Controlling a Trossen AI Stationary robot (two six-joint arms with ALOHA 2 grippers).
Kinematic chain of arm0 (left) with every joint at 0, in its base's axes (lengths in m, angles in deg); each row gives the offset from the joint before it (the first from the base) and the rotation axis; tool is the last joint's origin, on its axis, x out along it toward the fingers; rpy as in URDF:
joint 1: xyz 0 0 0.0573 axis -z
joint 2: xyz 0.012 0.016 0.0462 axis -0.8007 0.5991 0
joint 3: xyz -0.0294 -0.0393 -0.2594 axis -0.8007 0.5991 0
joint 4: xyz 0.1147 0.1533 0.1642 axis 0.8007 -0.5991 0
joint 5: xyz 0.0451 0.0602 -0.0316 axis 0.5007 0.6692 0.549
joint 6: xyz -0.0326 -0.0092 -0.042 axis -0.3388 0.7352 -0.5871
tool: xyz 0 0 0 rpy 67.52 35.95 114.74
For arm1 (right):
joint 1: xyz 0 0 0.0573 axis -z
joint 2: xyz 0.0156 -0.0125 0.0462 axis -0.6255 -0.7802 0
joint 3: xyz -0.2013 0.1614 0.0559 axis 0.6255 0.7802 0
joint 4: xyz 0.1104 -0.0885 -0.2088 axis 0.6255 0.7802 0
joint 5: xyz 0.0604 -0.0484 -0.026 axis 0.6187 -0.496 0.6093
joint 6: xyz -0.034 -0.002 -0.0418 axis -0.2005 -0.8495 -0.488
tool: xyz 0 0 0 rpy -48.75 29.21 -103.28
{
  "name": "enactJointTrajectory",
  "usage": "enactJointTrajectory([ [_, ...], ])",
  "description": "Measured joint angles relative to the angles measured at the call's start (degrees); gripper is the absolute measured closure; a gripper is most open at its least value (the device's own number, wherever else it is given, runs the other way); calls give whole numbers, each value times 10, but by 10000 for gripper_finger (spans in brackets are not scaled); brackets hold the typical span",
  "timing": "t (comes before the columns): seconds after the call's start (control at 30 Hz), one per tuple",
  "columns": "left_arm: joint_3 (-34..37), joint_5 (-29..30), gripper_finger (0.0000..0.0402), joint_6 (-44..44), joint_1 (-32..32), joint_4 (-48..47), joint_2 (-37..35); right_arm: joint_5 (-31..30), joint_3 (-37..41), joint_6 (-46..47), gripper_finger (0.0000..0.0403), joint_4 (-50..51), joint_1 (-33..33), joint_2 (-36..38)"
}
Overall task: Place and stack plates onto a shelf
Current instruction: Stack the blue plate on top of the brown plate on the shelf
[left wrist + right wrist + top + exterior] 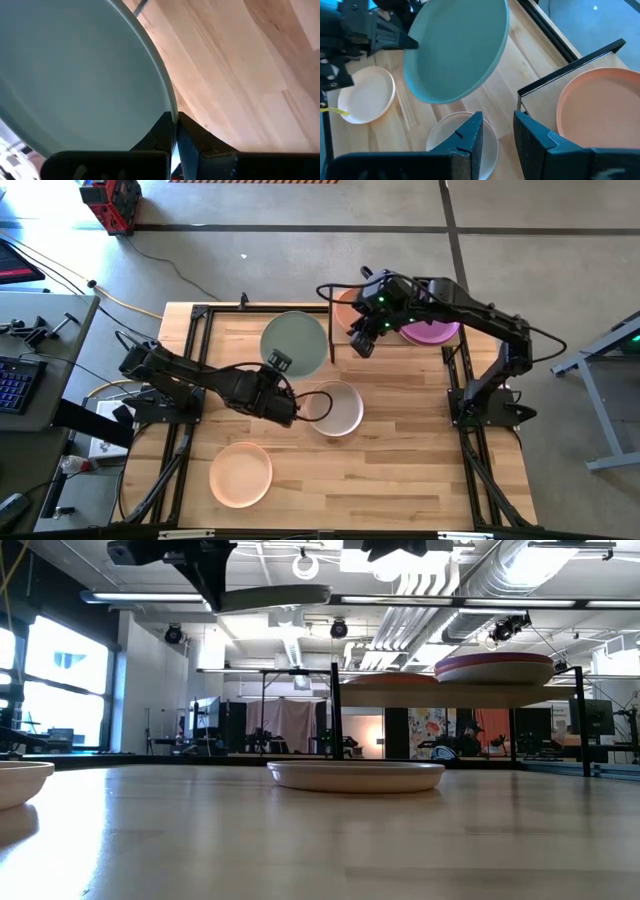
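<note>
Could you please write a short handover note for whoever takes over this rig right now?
Left gripper: jaws shut on the rim of the sage green plate, held in the air beside the shelf.
Right gripper: jaws open, empty, above the shelf's near end.
On the shelf: a terracotta plate and a small stack with a magenta plate on top.
On the table: an off-white plate in the middle and a pale peach plate near the front.
Done: the shelf is partly loaded.
Left: set down the green plate, then move the two table plates.
</note>
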Motion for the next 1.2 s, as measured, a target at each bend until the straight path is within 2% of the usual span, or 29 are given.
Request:
enactJointTrajectory([
  [0.17,0,7,400,37,0,1,0,-5,0,-1,315,-1,0,-13],
  [0.37,0,9,400,45,0,1,0,-56,0,-20,315,-30,0,-20],
  [0.6,0,17,399,138,-4,2,0,-81,0,46,315,-36,12,-35],
  [0.87,0,69,399,223,-18,3,0,-70,0,59,315,-38,10,-44],
  [1.2,0,114,399,228,-28,21,0,-59,0,68,315,-41,6,-53],
])
